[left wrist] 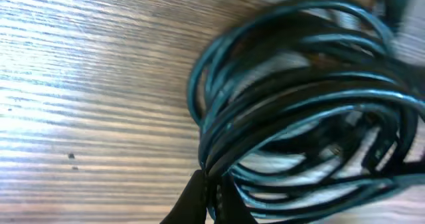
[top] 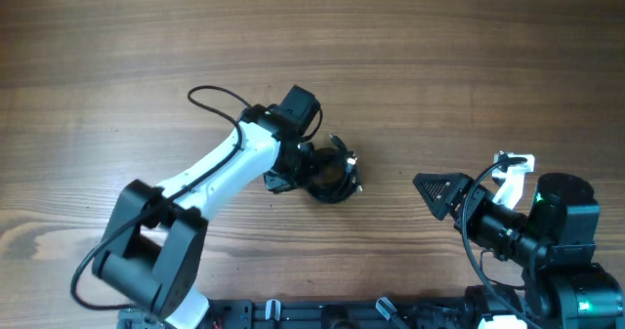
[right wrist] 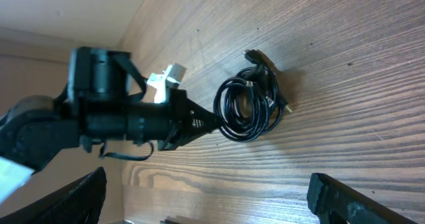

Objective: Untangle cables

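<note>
My left gripper [top: 305, 166] is down at the cables [top: 334, 173], its fingers pressed together against the coil's left edge. My left wrist camera shows this best: the two dark fingertips [left wrist: 199, 196] meet at the bottom of the picture, just where a bundle of glossy black strands [left wrist: 299, 104] runs into them. It does not show me whether a strand is actually caught between them. That close view is blurred and gives only overlapping loops. My right wrist camera shows the whole coil [right wrist: 251, 108] as one roundish bunch lying flat, with small plug ends sticking out on the side away from my left gripper [right wrist: 199, 123]. It also shows the thin point of that hand touching the coil's rim. From overhead I see my white left arm [top: 220, 163] reaching in to the coil, with its own thicker black cable [top: 210, 97] looping behind it. My right gripper [top: 430, 187] is well apart from the coil on the other side, with its jaws spread wide and nothing between them. In its own camera the two fingers frame bare wood [right wrist: 207, 177]. The table [top: 439, 56] is brown wood with a fine streaked grain. Beyond its far edge, past my left arm, the right wrist view shows a plain beige surface [right wrist: 60, 11].
</note>
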Controlling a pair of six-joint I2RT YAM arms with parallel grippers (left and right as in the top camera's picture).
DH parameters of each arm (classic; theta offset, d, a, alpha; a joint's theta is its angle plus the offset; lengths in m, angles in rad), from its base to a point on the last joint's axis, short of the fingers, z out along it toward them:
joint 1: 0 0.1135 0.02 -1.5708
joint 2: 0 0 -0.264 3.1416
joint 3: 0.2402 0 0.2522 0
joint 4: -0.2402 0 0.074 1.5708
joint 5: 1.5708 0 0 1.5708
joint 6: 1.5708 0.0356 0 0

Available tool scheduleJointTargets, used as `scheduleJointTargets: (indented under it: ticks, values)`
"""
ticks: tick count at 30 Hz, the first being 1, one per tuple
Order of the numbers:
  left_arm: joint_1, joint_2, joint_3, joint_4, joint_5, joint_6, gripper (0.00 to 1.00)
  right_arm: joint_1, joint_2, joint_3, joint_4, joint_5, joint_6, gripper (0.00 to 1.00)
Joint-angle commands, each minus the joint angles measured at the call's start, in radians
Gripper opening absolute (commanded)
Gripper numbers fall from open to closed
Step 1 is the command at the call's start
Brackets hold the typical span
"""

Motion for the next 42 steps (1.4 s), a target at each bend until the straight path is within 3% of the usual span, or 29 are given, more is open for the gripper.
scheduleJointTargets:
  ticks: [1,20,24,34,42]
  values:
    - [-0.001,-0.07,0.001,0.0,0.04,0.002,0.04,-0.002,0.005,0.019,-0.002,-0.012,-0.003,1.0]
    - [0.02,-0.154,0.01,-0.005,0.096,0.001,0.04,-0.002,0.005,0.019,-0.008,0.011,-0.002,1.0]
    - [0.065,-0.167,0.01,-0.005,0.205,0.002,0.04,-0.002,0.005,0.019,-0.008,0.011,-0.002,1.0]
    - [0.088,-0.168,0.01,-0.003,0.322,0.002,0.04,-0.002,0.005,0.019,-0.008,0.014,-0.003,1.0]
    - [0.197,-0.169,0.01,-0.004,0.463,0.005,0.04,-0.002,0.005,0.019,-0.027,0.037,-0.003,1.0]
